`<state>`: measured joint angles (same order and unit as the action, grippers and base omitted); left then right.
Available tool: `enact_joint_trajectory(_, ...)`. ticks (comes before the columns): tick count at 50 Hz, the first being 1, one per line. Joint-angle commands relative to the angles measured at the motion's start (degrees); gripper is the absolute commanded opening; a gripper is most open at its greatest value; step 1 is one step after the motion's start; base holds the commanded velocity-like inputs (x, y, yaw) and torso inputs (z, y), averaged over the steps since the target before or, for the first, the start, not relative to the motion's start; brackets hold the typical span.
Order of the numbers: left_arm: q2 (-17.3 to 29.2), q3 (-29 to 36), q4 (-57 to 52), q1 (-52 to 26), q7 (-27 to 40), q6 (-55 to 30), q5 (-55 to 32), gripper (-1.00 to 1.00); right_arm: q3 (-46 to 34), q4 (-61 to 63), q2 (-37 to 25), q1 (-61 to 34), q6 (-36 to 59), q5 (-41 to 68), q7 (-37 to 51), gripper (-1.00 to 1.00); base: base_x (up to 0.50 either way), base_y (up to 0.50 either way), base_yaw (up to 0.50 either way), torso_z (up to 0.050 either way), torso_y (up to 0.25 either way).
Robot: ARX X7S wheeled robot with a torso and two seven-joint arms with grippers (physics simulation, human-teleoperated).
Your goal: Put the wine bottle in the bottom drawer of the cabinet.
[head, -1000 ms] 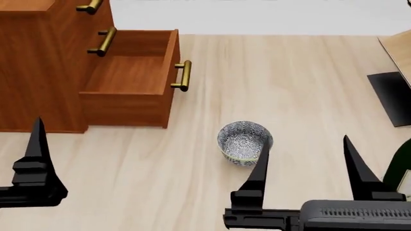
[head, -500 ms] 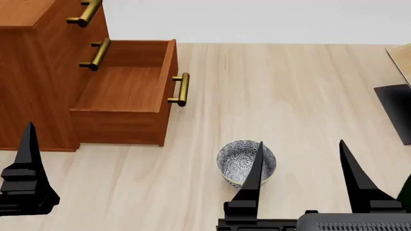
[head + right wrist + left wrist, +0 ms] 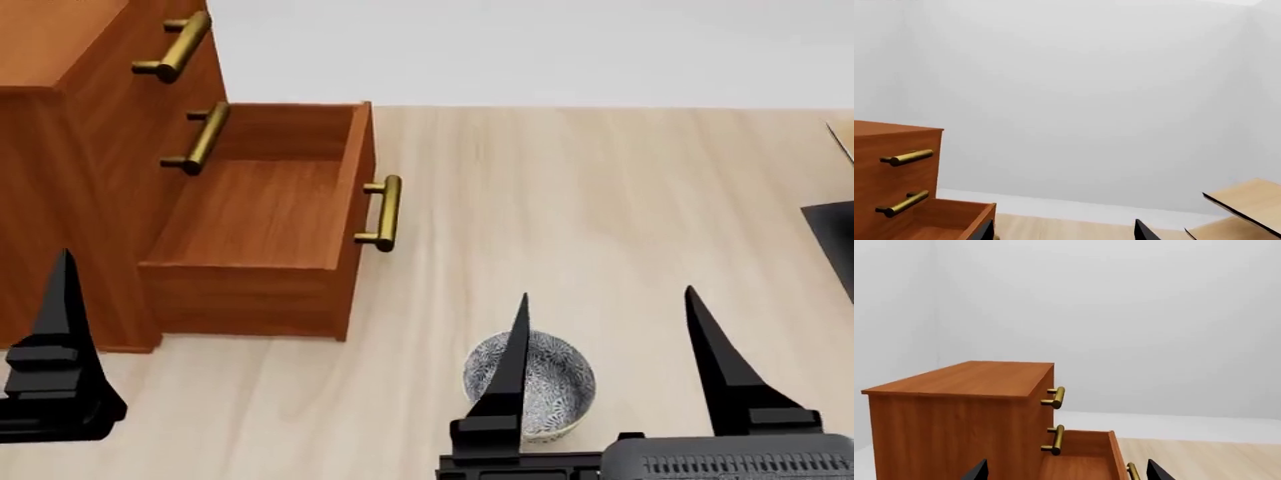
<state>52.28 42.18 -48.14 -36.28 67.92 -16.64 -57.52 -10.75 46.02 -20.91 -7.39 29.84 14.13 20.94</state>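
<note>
While the bottom drawer (image 3: 260,215) stands pulled out, the right end effector (image 3: 607,345) hangs wide open, empty.

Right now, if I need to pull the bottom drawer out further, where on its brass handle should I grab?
Grip the brass handle at mid-bar, between its two posts, coming straight at the front of the bottom drawer. The bar stands off the front, leaving room for a finger behind.
</note>
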Motion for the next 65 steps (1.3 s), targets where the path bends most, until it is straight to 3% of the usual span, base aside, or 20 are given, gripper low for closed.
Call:
enact_joint_trajectory(1, -0.1, -0.1, 0.1, -0.1, 0.0, -0.1, 0.1, 1.00, -0.1, -0.9, 0.1, 0.1, -1.3, 0.4, -0.2, 1.00, 0.13, 0.22, 0.00, 0.000, 0.000)
enact_joint_trajectory(18, -0.2, -0.1, 0.2, 0.0, -0.2, -0.1, 0.3, 1.00, 0.1, -1.4, -0.1, 0.1, -1.6, 1.1, -0.1, 1.00, 0.13, 0.19, 0.00, 0.000, 0.000)
enact_joint_trajectory(65, -0.8, -0.1, 0.3, -0.2, -0.7, -0.5, 0.4, 1.00, -0.5, -2.0, -0.9, -0.4, -2.0, 1.5, 0.6, 1.00, 0.18, 0.00, 0.00, 0.000, 0.000)
